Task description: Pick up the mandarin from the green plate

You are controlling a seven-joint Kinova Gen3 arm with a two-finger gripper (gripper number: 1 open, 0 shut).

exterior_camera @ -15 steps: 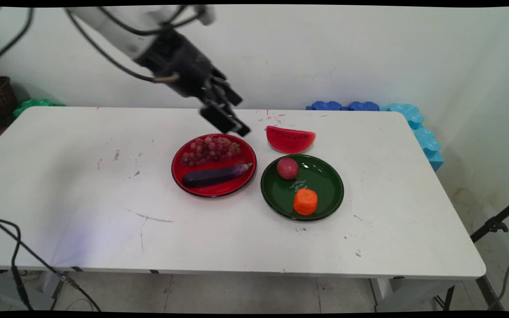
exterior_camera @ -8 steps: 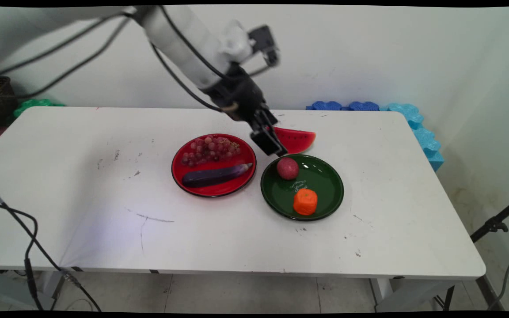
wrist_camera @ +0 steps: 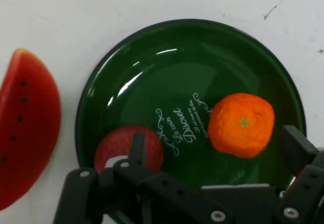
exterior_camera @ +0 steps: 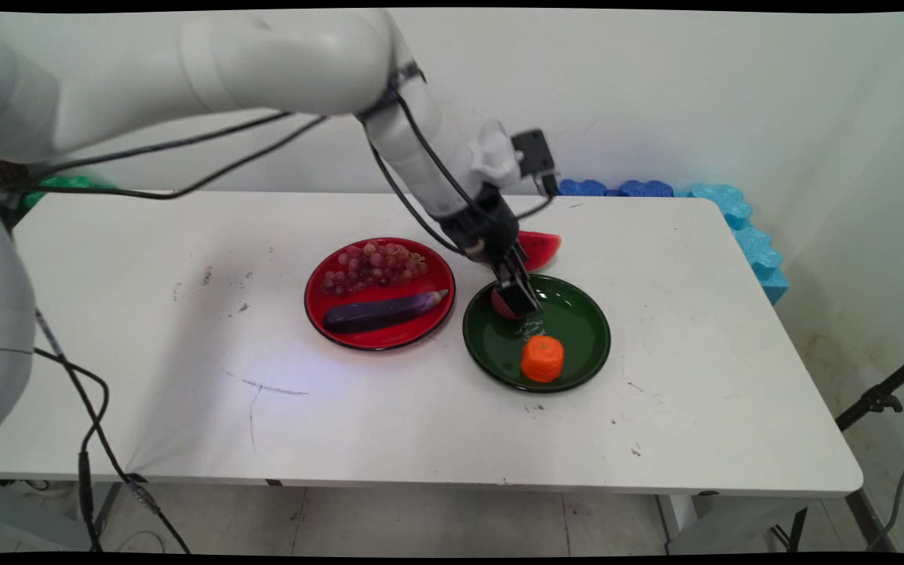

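Two plates sit side by side near the middle of your white table [exterior_camera: 146, 329], the largest thing in front of you. The red plate [exterior_camera: 318, 314] on the left carries a bunch of grapes [exterior_camera: 373, 265] toward the wall and a dark purple eggplant [exterior_camera: 381, 311] along its near half. The green plate [exterior_camera: 577, 329], just to its right, bears white lettering in its middle in the hand view and holds two pieces of fruit.

Behind the green plate, on the bare table, you have a watermelon slice [exterior_camera: 542, 247], partly hidden by the arm in the main view; the hand view shows it lying just outside the plate's rim, not touching it.

Your gripper [exterior_camera: 521, 302] hangs low over the far-left part of the green plate with its fingers spread apart, holding nothing. One finger [wrist_camera: 136, 150] stands in front of the red apple [wrist_camera: 121, 144], which is the nearest thing to it; you cannot tell whether it touches the fruit. The other finger [wrist_camera: 298, 148] reaches up at the hand view's right edge, beyond the orange [exterior_camera: 542, 359], so the orange lies between the two fingers in that view. In the main view the orange sits on the plate's near side, apart from the apple.
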